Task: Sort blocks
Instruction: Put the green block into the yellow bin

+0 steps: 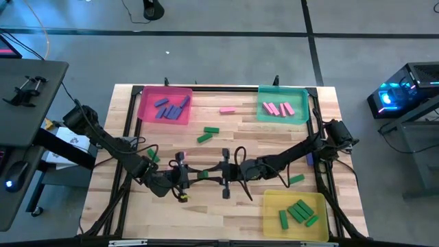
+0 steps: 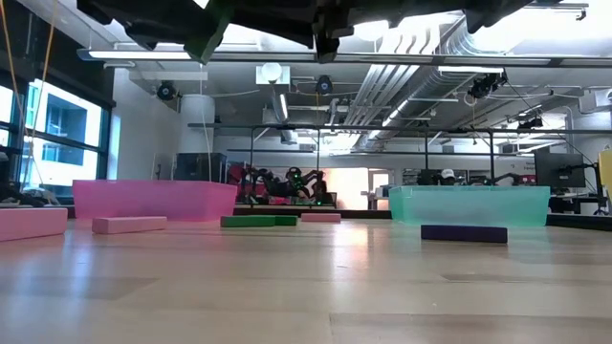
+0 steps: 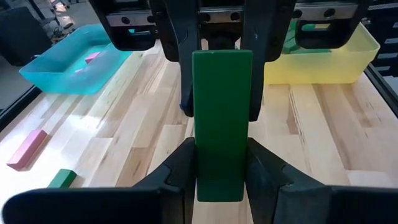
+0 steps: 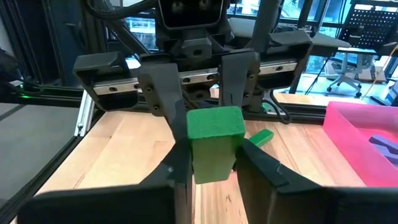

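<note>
Green is the colour of the block [image 3: 221,124] that both grippers grasp at once, one at each end, up in the air over the middle of the wooden tabletop [image 1: 226,144]. The left gripper [image 1: 191,176] pinches one end and the right gripper [image 1: 223,171] pinches the other end, and they face each other.

Measured from that held block, the pink tray [image 1: 164,105] is far off past the left arm's side, and purple blocks [image 1: 169,107] lie in it. The teal tray [image 1: 282,104] sits far off on the other side with pink blocks [image 1: 277,108] inside. The yellow tray [image 1: 295,213] is close by the right arm and holds green blocks [image 1: 298,212]. Two more green blocks [image 1: 207,133] and one pink block [image 1: 227,110] lie loose on the wood between the pink and teal trays
</note>
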You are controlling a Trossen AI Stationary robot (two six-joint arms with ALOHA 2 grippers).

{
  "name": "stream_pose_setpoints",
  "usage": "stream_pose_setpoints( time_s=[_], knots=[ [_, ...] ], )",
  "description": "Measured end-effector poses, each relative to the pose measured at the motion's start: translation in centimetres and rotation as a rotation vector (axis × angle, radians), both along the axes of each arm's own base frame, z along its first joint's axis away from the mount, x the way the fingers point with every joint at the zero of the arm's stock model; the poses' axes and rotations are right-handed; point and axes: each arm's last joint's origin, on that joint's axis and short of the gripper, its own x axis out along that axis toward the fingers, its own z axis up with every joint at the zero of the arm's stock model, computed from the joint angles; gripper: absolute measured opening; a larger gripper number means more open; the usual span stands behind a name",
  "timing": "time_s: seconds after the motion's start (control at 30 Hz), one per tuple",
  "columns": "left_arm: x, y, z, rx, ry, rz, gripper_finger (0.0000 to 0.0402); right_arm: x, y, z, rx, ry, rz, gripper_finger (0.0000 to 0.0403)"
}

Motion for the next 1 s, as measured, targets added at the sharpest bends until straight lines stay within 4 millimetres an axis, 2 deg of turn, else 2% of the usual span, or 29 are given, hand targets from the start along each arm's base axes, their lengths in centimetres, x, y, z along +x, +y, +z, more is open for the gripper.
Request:
stream_pose_setpoints(
  time_s=[0.17, 0.33, 0.43, 0.57, 0.67, 0.8, 0.9, 1.0],
  knots=[
    [0.0, 0.1, -0.1, 0.0, 0.004, 0.01, 0.0103, -0.3, 0.2, 0.2, -0.005, 0.009, -0.026, 0.0066],
    [0.0, 0.1, -0.2, 0.003, 0.022, 0.008, 0.0153, -2.4, 1.6, 1.7, -0.021, 0.108, -0.081, 0.0066],
    [-0.1, 0.2, -0.2, 0.007, 0.027, 0.009, 0.0171, -4.7, 3.0, 2.6, 0.008, 0.212, -0.09, 0.0057],
    [-0.1, 0.2, -0.3, 0.01, 0.031, 0.01, 0.0176, -9.0, 5.0, 4.0, 0.107, 0.365, -0.072, 0.0025],
    [-0.1, 0.2, -0.3, 0.012, 0.033, 0.01, 0.0176, -12.6, 6.4, 4.7, 0.253, 0.499, -0.054, 0.0002],
    [-0.1, 0.2, -0.3, 0.014, 0.033, 0.012, 0.0177, -16.6, 8.2, 5.0, 0.467, 0.644, -0.079, 0.0006],
    [-0.1, 0.2, -0.3, 0.014, 0.032, 0.013, 0.0177, -18.7, 9.1, 4.6, 0.535, 0.723, -0.13, 0.0],
    [-0.1, 0.2, -0.3, 0.014, 0.032, 0.013, 0.0177, -19.7, 9.5, 4.0, 0.552, 0.767, -0.181, 0.0003]
  ],
)
